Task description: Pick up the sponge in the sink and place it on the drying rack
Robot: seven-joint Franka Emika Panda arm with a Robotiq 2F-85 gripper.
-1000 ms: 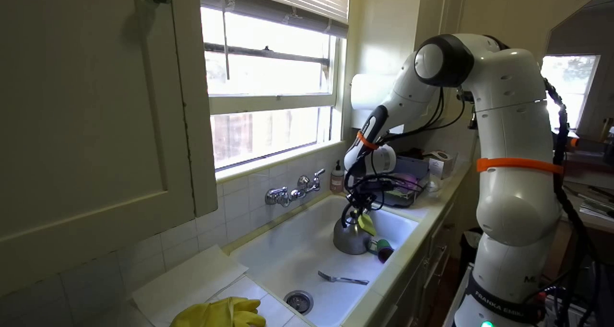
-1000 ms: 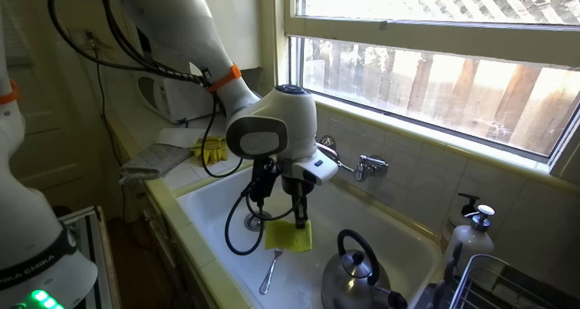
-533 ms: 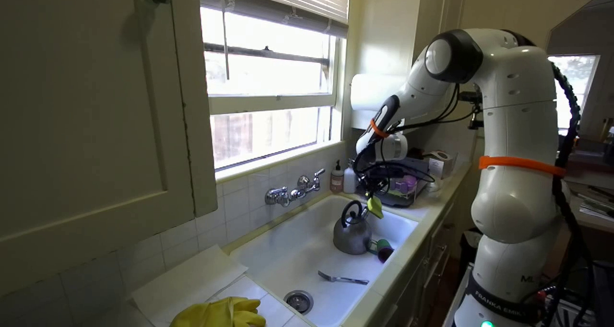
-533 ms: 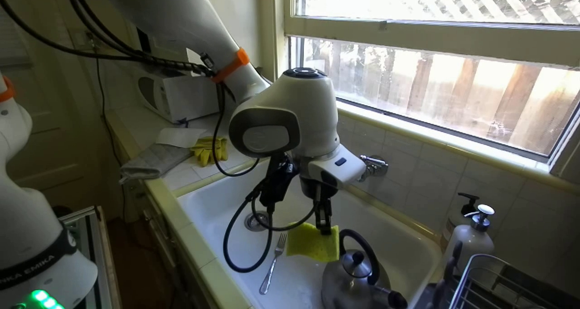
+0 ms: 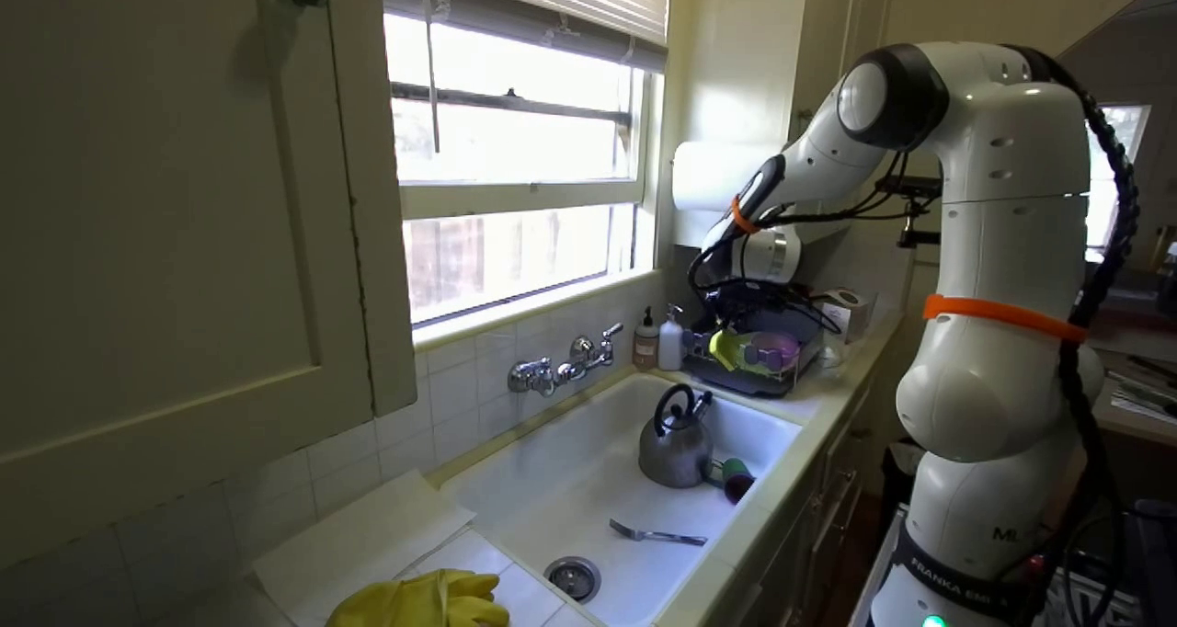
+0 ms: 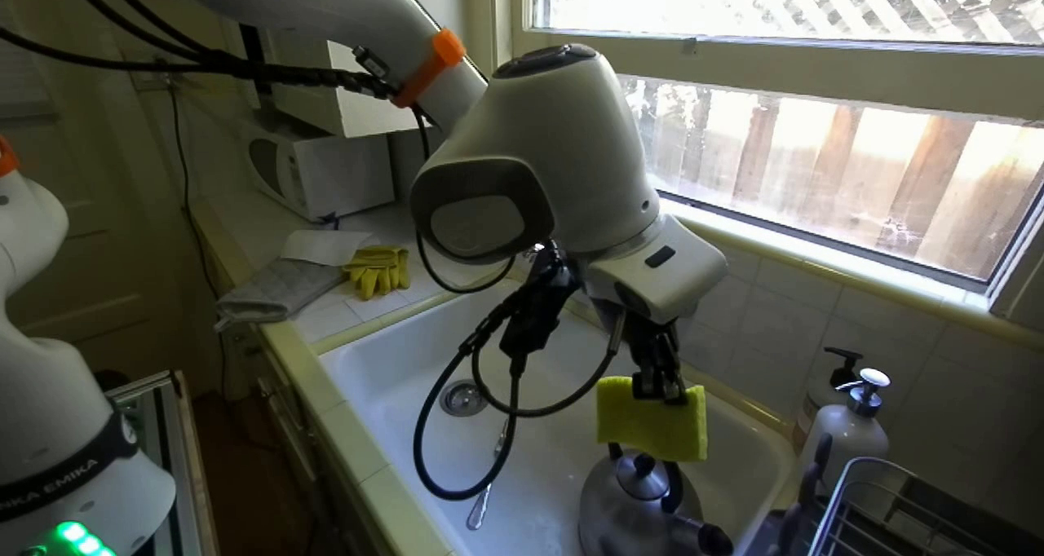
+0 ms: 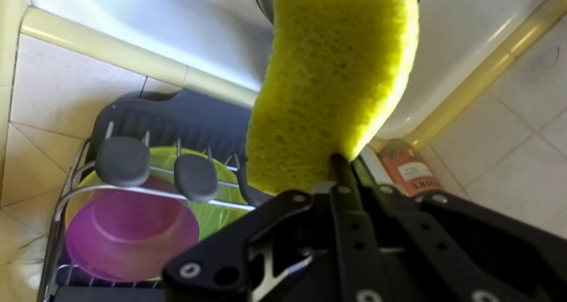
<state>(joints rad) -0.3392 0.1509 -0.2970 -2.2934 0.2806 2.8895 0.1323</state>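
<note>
white arm (image 5: 1011, 250) lettered "franka emika" grips sponge (image 7: 328, 85).

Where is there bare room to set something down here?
Bare: the sink floor between fork, kettle and faucet-side rim; the tile patch between sink rim and drying rack. Crowded: around kettle and mug, and in the rack, with purple bowl and green dish.

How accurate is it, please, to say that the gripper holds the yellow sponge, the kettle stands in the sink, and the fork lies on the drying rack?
Only the place of the fork is wrong: it lies in the sink, as both exterior views show. The gripper does hold the yellow sponge, and the kettle does stand in the sink.
</note>
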